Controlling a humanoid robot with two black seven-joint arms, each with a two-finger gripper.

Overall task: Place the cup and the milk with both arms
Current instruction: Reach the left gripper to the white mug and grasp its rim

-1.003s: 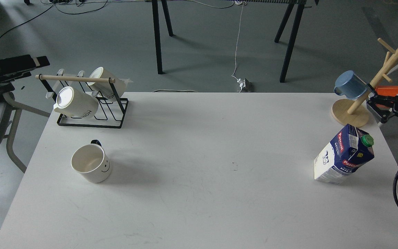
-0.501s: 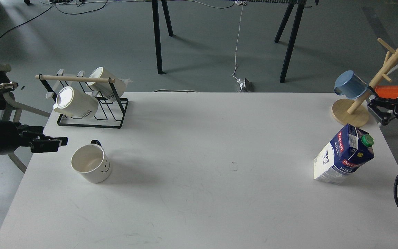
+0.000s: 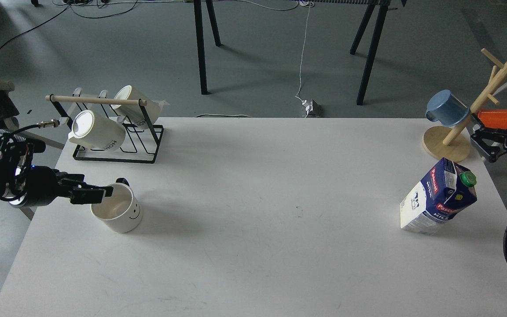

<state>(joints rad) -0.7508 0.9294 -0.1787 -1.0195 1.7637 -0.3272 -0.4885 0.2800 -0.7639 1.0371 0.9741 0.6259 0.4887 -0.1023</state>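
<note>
Left tool reaches in from the left edge of the worktop, its dark fingers side on over the far-left rim of the cup; whether they are spread or closed I cannot tell, nor whether they touch the rim. That cup, white with a smiley face, stands upright near the left edge, mouth up, a dark handle at its far side. The milk carton, blue and white with a green cap, stands upright near the right edge, well apart from the cup. Right tool hangs just off the right edge beyond the milk, its fingers spread with nothing between them. Farther back, a wire rack at the far-left corner carries two white mugs on their sides. At the far-right corner a wooden mug tree holds a blue cup.
</note>
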